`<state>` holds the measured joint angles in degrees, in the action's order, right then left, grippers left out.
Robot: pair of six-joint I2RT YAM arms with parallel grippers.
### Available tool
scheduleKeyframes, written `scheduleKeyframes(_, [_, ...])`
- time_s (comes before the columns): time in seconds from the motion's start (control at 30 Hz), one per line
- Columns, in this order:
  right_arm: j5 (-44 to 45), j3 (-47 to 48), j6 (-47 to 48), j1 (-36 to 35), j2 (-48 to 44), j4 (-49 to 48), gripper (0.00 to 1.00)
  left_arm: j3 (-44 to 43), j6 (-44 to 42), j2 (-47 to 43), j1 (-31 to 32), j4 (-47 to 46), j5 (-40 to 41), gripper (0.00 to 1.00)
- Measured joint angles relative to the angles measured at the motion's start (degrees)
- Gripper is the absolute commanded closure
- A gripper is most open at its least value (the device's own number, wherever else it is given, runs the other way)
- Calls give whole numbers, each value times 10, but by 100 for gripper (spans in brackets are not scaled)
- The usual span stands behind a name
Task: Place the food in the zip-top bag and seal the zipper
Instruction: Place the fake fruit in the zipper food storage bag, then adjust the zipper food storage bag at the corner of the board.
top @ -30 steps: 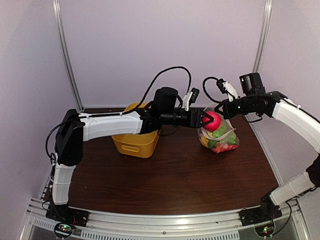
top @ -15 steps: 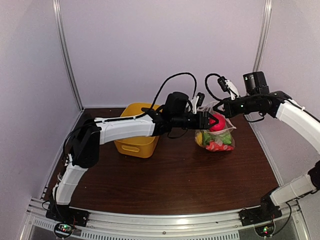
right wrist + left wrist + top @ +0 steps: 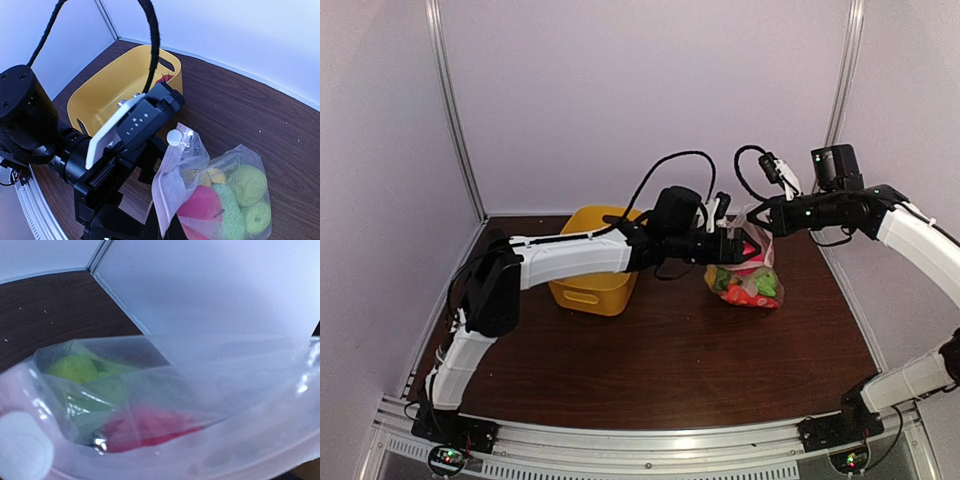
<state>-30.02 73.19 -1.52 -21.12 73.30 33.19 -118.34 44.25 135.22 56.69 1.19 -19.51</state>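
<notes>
From above, the left arm reaches across the middle of the tabletop (image 3: pixel 670 365), over a yellow basket (image 3: pixel 588 286) on the left. The left tool (image 3: pixel 733 245) sits at the mouth of the bag (image 3: pixel 761 262), right of centre. Its tip is apart. The right arm comes in from the right, and the right tool (image 3: pixel 757 214) is pinched on the bag's upper edge, holding that edge up. The bag's lower end rests on the tabletop. The toy food (image 3: pixel 737 283) shows through it as red, green and yellow pieces, with one red piece just beside the left tool's tip.

The left wrist camera looks through blurred clear plastic. A green piece (image 3: pixel 75 369) lies far left inside the bag and a red piece (image 3: pixel 145 432) is nearer. Dark tabletop and a pale wall show beyond. The tool's own fingers cannot be made out.

In the right wrist view the basket is at the far left with something red (image 3: pixel 165 78) in it. The left arm's black wrist is between the basket and the bag. The bag's zipper strip (image 3: pixel 167 186) stands up toward the camera. Below it, inside the bag, lie two green balls (image 3: pixel 245 183), a yellow piece (image 3: pixel 215 175) and a pink-red piece (image 3: pixel 200 205).
</notes>
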Motion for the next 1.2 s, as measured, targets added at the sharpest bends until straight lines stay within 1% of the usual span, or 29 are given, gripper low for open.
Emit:
scheduleKeyframes(0.17, [0,-1,0,10,0,-10,100,38,-14,-56,0,19,-2,2])
scheduleKeyframes(0.33, [4,-6,0,16,0,-23,100,110,-37,-163,0,35,1,3])
scheduleKeyframes(0.4, [4,-9,0,16,0,-28,100,128,-45,-197,0,37,14,13])
scheduleKeyframes(0.47, [4,-12,-1,16,0,-32,100,135,-51,-215,0,39,34,19])
scheduleKeyframes(0.57, [5,-12,-2,16,0,-36,100,163,-49,-225,-1,41,55,30])
scheduleKeyframes(0.67, [5,-12,-2,16,1,-39,100,204,-36,-221,-1,48,59,46])
scheduleKeyframes(0.7, [5,-12,-2,16,1,-39,100,215,-29,-217,-1,54,60,49])
scheduleKeyframes(0.77, [5,-14,-2,16,1,-42,100,226,-24,-207,-1,63,65,51])
scheduleKeyframes(0.8, [5,-16,-2,16,1,-44,100,227,-21,-201,-1,67,67,54])
scheduleKeyframes(0.9, [5,-22,-1,16,1,-48,100,223,-17,-184,-2,69,69,56])
scheduleKeyframes(0.93, [5,-24,-1,16,1,-48,100,218,-16,-179,-3,69,68,59])
scheduleKeyframes(1.0, [5,-28,-1,16,1,-50,100,199,-13,-163,-6,69,66,70])
scheduleKeyframes(1.03, [5,-29,-1,16,1,-51,100,187,-10,-153,-8,67,65,72])
scheduleKeyframes(1.07, [5,-31,0,16,1,-52,100,175,-10,-143,-10,66,64,77])
scheduleKeyframes(1.17, [5,-35,1,16,1,-56,100,155,-4,-123,-15,63,64,100])
scheduleKeyframes(1.2, [7,-35,1,16,1,-56,100,150,-5,-117,-16,64,63,100])
